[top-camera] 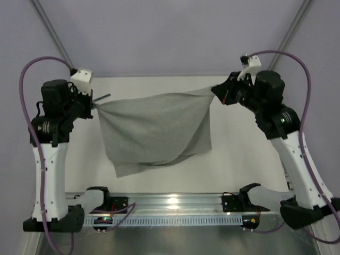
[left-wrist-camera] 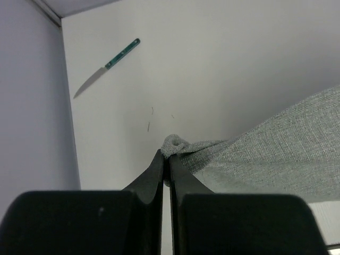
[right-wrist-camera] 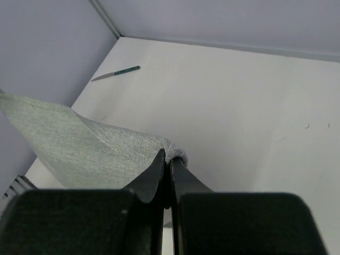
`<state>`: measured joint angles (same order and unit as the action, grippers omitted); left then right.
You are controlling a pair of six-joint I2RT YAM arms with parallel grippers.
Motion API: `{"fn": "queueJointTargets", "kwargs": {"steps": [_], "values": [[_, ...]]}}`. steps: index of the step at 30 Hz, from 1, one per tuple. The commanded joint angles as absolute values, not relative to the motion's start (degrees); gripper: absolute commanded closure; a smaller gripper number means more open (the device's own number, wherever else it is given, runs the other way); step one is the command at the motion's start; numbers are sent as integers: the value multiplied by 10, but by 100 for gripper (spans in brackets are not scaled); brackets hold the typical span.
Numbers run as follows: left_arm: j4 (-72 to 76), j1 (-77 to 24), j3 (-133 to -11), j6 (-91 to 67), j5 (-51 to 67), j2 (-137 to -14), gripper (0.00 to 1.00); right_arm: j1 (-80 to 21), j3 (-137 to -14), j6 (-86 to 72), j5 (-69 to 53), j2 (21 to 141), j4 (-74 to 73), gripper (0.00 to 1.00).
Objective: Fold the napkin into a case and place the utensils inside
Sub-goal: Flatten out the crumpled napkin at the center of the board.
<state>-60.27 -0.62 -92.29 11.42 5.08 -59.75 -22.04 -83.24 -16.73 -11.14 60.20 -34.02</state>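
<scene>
White table [top-camera: 244, 149] below, both jaws hold the napkin [top-camera: 154, 127] aloft by corners.

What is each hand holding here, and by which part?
Both hold the napkin: the left hand pinches one top corner, the right hand the other, and it hangs spread between them.

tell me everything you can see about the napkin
The napkin is a plain grey cloth with a fine woven texture, unfolded and held up in the air. The left gripper is shut on one bunched corner and the right gripper is shut on another, so the top edge stretches between them. The rest hangs down in soft diagonal folds, one lower corner drooping toward the left. Whether its lower edge touches the table cannot be told.
</scene>
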Motion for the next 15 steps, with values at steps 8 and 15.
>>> {"fn": "queueJointTargets", "kwargs": {"steps": [8, 15], "values": [[-538, -2, -1169, 44, -23, -834, 100, -154, -1291, -175, -133, 928, -346, 97], [-539, 25, -1288, 41, -6, -861, 100, -84, -1351, -191, -161, 928, -308, 97]]}}
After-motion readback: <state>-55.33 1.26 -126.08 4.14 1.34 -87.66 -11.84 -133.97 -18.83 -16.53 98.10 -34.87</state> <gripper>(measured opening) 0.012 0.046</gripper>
